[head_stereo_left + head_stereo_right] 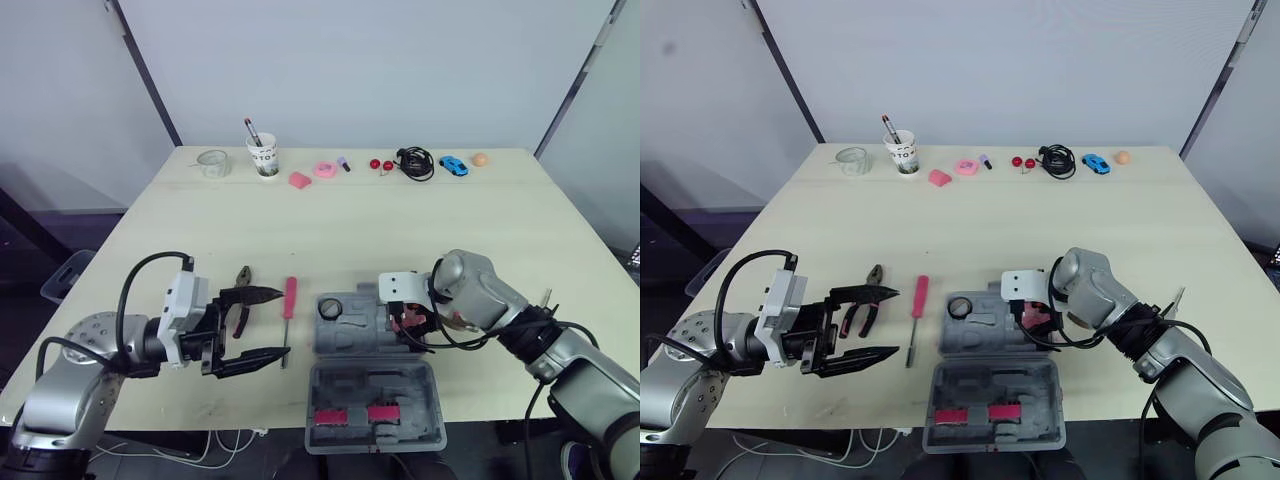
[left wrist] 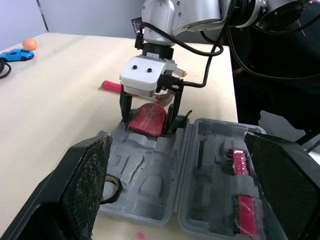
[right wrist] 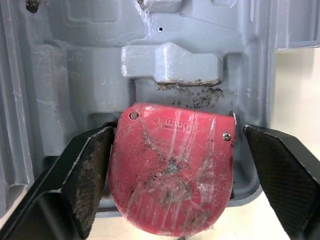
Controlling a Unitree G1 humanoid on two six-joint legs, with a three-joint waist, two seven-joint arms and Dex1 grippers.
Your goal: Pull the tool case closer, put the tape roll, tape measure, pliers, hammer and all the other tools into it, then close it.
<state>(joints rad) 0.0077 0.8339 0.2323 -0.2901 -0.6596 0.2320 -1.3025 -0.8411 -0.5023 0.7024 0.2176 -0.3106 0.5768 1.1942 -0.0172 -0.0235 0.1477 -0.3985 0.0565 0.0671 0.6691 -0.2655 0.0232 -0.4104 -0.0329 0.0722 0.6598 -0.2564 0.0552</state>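
Note:
The grey tool case (image 1: 345,338) lies open at the table's front edge, with its lid (image 1: 375,405) folded toward me. A black tape roll (image 1: 330,307) sits in the tray's left end. The red tape measure (image 3: 172,182) rests in the tray's right end. My right gripper (image 1: 409,325) is open, with one finger on each side of the tape measure. Left of the case lie a red-handled screwdriver (image 1: 289,300) and red-handled pliers (image 1: 243,300). My left gripper (image 1: 283,322) hovers open by them, its upper finger over the pliers. A red tool handle (image 2: 111,85) lies beyond my right arm.
Along the far edge stand a glass (image 1: 212,162), a cup of pens (image 1: 263,157), pink bits (image 1: 324,169), a black cable (image 1: 415,161), a blue toy car (image 1: 453,166) and an orange ball (image 1: 480,159). Two red inserts (image 1: 350,414) sit in the lid.

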